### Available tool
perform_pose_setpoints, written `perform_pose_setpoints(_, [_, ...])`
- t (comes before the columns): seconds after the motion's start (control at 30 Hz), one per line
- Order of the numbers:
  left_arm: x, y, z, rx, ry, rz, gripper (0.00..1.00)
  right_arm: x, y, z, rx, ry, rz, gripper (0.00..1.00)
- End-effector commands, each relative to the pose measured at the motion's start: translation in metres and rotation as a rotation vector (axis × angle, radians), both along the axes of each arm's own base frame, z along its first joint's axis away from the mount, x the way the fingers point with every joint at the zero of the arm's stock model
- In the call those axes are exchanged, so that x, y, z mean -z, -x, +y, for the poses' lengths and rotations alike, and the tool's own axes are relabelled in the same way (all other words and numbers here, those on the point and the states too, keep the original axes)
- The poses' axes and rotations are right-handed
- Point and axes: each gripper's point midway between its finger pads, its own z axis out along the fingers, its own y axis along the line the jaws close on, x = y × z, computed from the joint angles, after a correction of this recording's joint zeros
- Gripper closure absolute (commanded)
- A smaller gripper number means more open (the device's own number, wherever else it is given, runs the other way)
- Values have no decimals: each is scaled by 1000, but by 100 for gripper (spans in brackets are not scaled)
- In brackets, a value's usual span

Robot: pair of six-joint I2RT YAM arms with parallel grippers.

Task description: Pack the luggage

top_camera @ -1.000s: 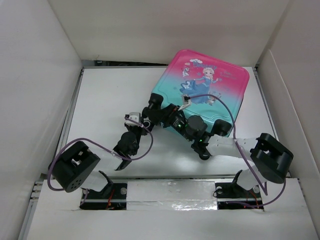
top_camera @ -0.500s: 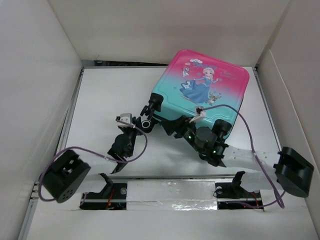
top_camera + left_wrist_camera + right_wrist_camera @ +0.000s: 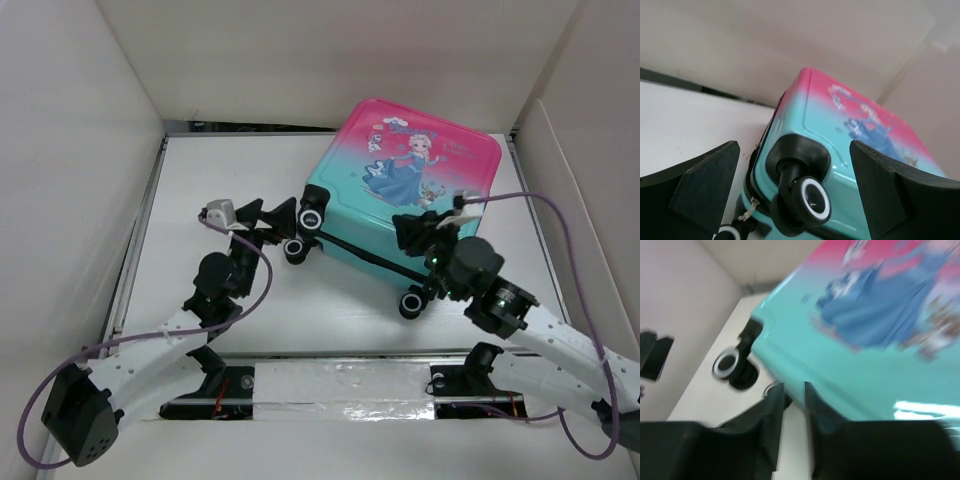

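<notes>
- White panels (image 3: 300, 60) walled in a white table (image 3: 220, 180) in the overhead view. The luggage (image 3: 420, 170) lay flat and closed on the table's far right part, printed shell up, with its pink end toward the back wall and its teal end toward the arms.
- A black zipper line ran along its near side, and small black-and-white wheels (image 3: 311, 216) stuck out at the near corners.
- The left gripper (image 3: 275, 215) sat high over the table just beside the luggage's near-left corner, pointing at the wheel there. The right gripper (image 3: 410, 228) hung above the teal near-right part of the shell. A purple cable (image 3: 560, 220) looped along the right arm.
- From the left wrist, the left gripper (image 3: 793, 150) had its fingers (image 3: 705, 185) spread wide and held nothing. The luggage (image 3: 855, 130) filled the space ahead, one corner wheel (image 3: 815, 200) framed between the fingers but beyond their tips. Bare table (image 3: 680, 110) lay to the left.
- From the right wrist, the picture was blurred. The right gripper (image 3: 794, 387) showed its fingers (image 3: 771, 415) drawn almost together, with only a thin strip of table between them. They were not fully closed.
- The luggage (image 3: 840, 365) sat just past the tips, its teal shell and blue printed figure filling the upper right. One wheel (image 3: 726, 363) stood at its corner over the table (image 3: 700, 400).
</notes>
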Motion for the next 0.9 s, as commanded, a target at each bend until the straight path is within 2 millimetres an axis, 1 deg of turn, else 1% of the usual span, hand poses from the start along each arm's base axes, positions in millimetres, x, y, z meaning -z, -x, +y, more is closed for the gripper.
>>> perform_pose_setpoints(0.0, [21,-10,-31,97,-230,107,8,-19,-22,-68,224,118,-30,59])
perform_pose_setpoints(0.03, [23,-14,-36,112,-274,119,8,-21,-27,-80,260,120,-32,50])
perform_pose_setpoints(0.07, [19,-16,-44,139,-320,127,7,-23,-32,-91,289,116,-30,39])
perform_pose_setpoints(0.1, [29,-22,-48,136,-382,147,7,-24,-40,-113,352,113,-29,34])
perform_pose_setpoints(0.13, [32,-26,-49,132,-404,157,7,-23,-44,-123,380,110,-29,31])
perform_pose_setpoints(0.17, [30,-28,-50,130,-417,153,7,-21,-48,-132,405,106,-23,25])
perform_pose_setpoints(0.2, [36,-34,-50,118,-434,164,7,-16,-52,-139,412,105,-13,23])
perform_pose_setpoints(0.23, [38,-36,-50,116,-449,168,7,-12,-58,-164,485,105,-1,20])
perform_pose_setpoints(0.27, [35,-40,-50,114,-452,168,7,-9,-60,-174,513,94,12,18])
perform_pose_setpoints(0.3, [44,-46,-47,102,-473,199,8,1,-63,-182,526,94,28,17])
perform_pose_setpoints(0.33, [48,-49,-46,88,-482,218,8,4,-64,-192,548,85,31,15])
perform_pose_setpoints(0.37, [53,-55,-38,46,-494,247,9,5,-66,-214,607,74,27,10])
perform_pose_setpoints(0.4, [54,-56,-36,31,-497,257,9,8,-67,-217,594,66,31,8])
perform_pose_setpoints(0.43, [56,-56,-35,28,-499,258,9,16,-70,-226,608,65,51,7])
perform_pose_setpoints(0.47, [63,-56,-34,44,-507,264,9,23,-71,-244,649,59,72,4])
perform_pose_setpoints(0.5, [61,-57,-35,57,-498,252,9,18,-77,-243,613,44,45,3])
perform_pose_setpoints(0.53, [64,-56,-38,76,-501,252,9,30,-82,-248,606,40,81,2])
perform_pose_setpoints(0.57, [66,-54,-42,102,-504,253,9,36,-84,-259,616,25,98,1])
perform_pose_setpoints(0.63, [77,-56,-48,129,-526,277,10,39,-94,-249,521,2,88,0])
perform_pose_setpoints(0.67, [78,-55,-53,155,-529,277,10,39,-100,-245,479,-2,88,0])
perform_pose_setpoints(0.7, [83,-56,-57,175,-535,281,11,44,-110,-229,373,5,98,0])
perform_pose_setpoints(0.73, [85,-57,-57,182,-535,285,12,48,-115,-223,326,14,118,0])
perform_pose_setpoints(0.77, [88,-57,-63,211,-536,291,17,54,-124,-213,247,21,165,0])
perform_pose_setpoints(0.83, [92,-60,-64,226,-541,302,28,57,-131,-206,191,17,173,0])
perform_pose_setpoints(0.87, [93,-59,-68,244,-540,303,38,58,-134,-198,158,2,172,0])
